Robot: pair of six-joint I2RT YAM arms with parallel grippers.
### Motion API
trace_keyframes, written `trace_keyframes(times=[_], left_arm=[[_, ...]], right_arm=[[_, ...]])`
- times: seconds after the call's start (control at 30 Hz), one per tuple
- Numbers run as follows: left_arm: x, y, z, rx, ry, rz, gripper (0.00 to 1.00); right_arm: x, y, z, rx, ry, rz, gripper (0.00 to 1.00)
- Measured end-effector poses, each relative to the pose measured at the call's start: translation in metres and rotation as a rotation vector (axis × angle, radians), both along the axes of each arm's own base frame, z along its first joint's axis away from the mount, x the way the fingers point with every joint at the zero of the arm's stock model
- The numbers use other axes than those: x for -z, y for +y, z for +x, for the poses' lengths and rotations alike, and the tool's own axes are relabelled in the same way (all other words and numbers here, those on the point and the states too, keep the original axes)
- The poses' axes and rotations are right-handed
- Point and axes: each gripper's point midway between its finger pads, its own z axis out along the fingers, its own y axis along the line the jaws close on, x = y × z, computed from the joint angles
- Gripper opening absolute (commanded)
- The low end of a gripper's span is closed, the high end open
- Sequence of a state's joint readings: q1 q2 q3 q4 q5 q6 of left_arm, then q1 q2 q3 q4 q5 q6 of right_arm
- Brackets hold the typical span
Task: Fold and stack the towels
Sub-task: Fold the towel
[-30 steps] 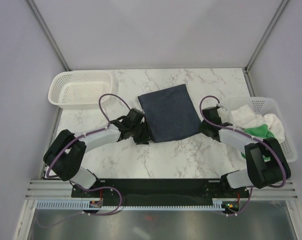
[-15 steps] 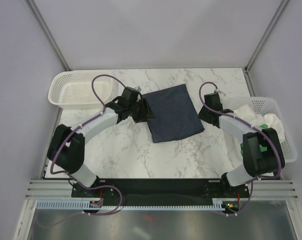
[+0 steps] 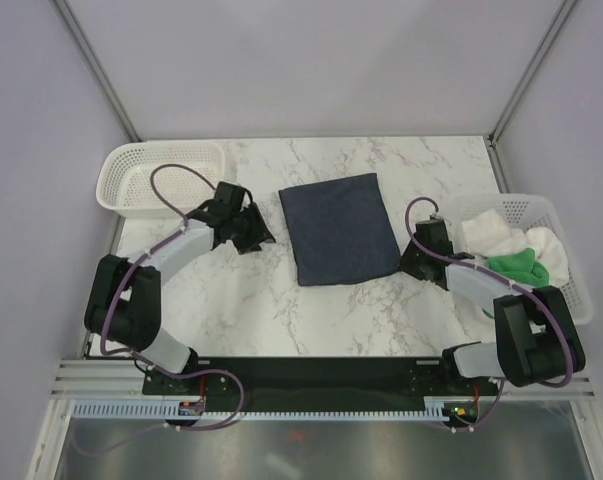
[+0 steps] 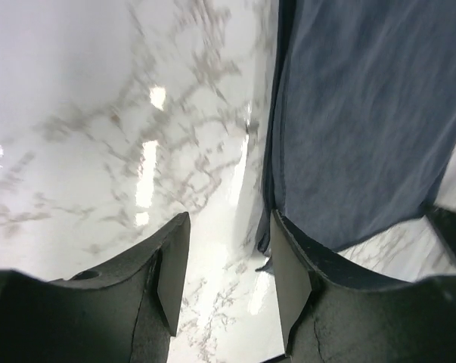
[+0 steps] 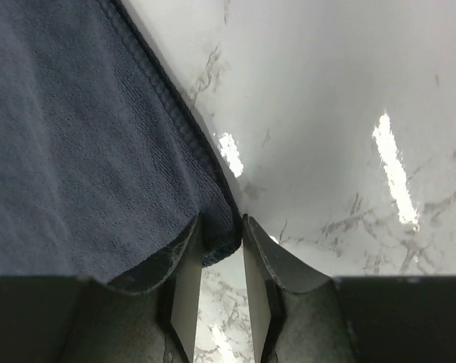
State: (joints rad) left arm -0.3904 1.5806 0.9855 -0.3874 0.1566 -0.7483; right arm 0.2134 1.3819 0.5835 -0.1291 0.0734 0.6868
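blue towel (image 3: pixel 339 228): folded flat mid-desk, nearer far edge | left gripper (image 3: pixel 253 228): fingers apart, holding nothing, just left of it | right gripper (image 3: pixel 411 262): pinched on its near right corner | white and green towels (image 3: pixel 501 240): in basket (image 3: pixel 529 204), right edge

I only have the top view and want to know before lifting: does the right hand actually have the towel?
Observer: Yes. The right wrist view shows a corner of the towel filling the narrow gap between the fingers of the right hand.
Operator: And the left one?
Observer: The left hand is open, with only bare table between its fingers. The towel's edge lies just outside one finger.
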Motion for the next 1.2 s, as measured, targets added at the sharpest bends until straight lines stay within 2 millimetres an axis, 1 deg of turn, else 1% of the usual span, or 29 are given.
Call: trace_keyframes(times=[0.07, 0.13, 0.17, 0.2, 0.27, 0.33, 0.4, 0.43, 0.47, 0.5, 0.57, 0.63, 0.67, 0.73, 0.8, 0.87, 0.93, 0.97, 1.03, 1.07, 1.13, 1.2], left_arm=[[-0.017, 0.019, 0.015, -0.051, -0.049, -0.003, 0.56], [-0.038, 0.027, 0.032, -0.066, -0.114, -0.012, 0.56], [-0.049, 0.026, 0.039, -0.056, -0.144, -0.022, 0.53], [-0.059, 0.021, 0.045, -0.034, -0.167, -0.041, 0.52], [-0.074, 0.009, 0.05, 0.017, -0.201, -0.081, 0.52], [-0.078, -0.004, 0.047, 0.072, -0.218, -0.103, 0.52], [-0.068, -0.021, 0.032, 0.132, -0.208, -0.111, 0.52], [-0.062, -0.031, 0.02, 0.172, -0.204, -0.123, 0.52], [-0.056, -0.038, 0.009, 0.204, -0.19, -0.132, 0.52], [-0.049, -0.046, -0.006, 0.245, -0.168, -0.15, 0.52], [-0.042, -0.064, -0.03, 0.327, -0.145, -0.205, 0.49], [-0.043, -0.077, -0.039, 0.373, -0.15, -0.254, 0.48], [-0.044, -0.082, -0.041, 0.385, -0.156, -0.269, 0.48], [-0.045, -0.091, -0.042, 0.403, -0.174, -0.29, 0.48], [-0.039, -0.099, -0.042, 0.406, -0.172, -0.304, 0.49], [-0.022, -0.101, -0.046, 0.398, -0.136, -0.305, 0.49], [0.003, -0.096, -0.054, 0.374, -0.071, -0.284, 0.49], [0.016, -0.091, -0.058, 0.355, -0.032, -0.261, 0.48], [0.038, -0.079, -0.067, 0.316, 0.043, -0.206, 0.47], [0.045, -0.074, -0.07, 0.299, 0.067, -0.18, 0.47], [0.047, -0.069, -0.07, 0.275, 0.075, -0.157, 0.48], [0.046, -0.063, -0.069, 0.25, 0.069, -0.126, 0.48]], right_arm=[[0.0, 0.004, -0.01, 0.006, -0.011, 0.035, 0.32], [0.0, 0.013, -0.018, -0.001, -0.016, 0.064, 0.32], [0.0, 0.019, -0.023, -0.013, -0.018, 0.075, 0.32], [0.0, 0.027, -0.028, -0.033, -0.016, 0.087, 0.32], [-0.001, 0.043, -0.036, -0.074, -0.007, 0.106, 0.31], [-0.001, 0.054, -0.042, -0.102, 0.003, 0.124, 0.29], [-0.001, 0.056, -0.045, -0.103, 0.012, 0.131, 0.29], [-0.001, 0.056, -0.047, -0.099, 0.019, 0.133, 0.3], [0.0, 0.055, -0.05, -0.094, 0.03, 0.13, 0.33], [0.0, 0.054, -0.053, -0.088, 0.038, 0.127, 0.34], [-0.003, 0.047, -0.058, -0.07, 0.045, 0.11, 0.36], [-0.013, 0.043, -0.06, -0.057, 0.024, 0.101, 0.35], [-0.019, 0.041, -0.059, -0.052, 0.006, 0.098, 0.31], [-0.035, 0.042, -0.049, -0.056, -0.039, 0.092, 0.25], [-0.046, 0.046, -0.032, -0.069, -0.07, 0.082, 0.21], [-0.047, 0.049, -0.016, -0.081, -0.08, 0.065, 0.19], [-0.037, 0.05, -0.003, -0.091, -0.065, 0.042, 0.18], [-0.03, 0.048, 0.0, -0.089, -0.05, 0.029, 0.17], [-0.012, 0.042, -0.004, -0.088, -0.003, 0.003, 0.16], [-0.005, 0.039, -0.008, -0.084, 0.015, -0.003, 0.16], [0.003, 0.036, -0.017, -0.076, 0.027, -0.001, 0.15], [0.002, 0.035, -0.024, -0.07, 0.004, 0.018, 0.15]])
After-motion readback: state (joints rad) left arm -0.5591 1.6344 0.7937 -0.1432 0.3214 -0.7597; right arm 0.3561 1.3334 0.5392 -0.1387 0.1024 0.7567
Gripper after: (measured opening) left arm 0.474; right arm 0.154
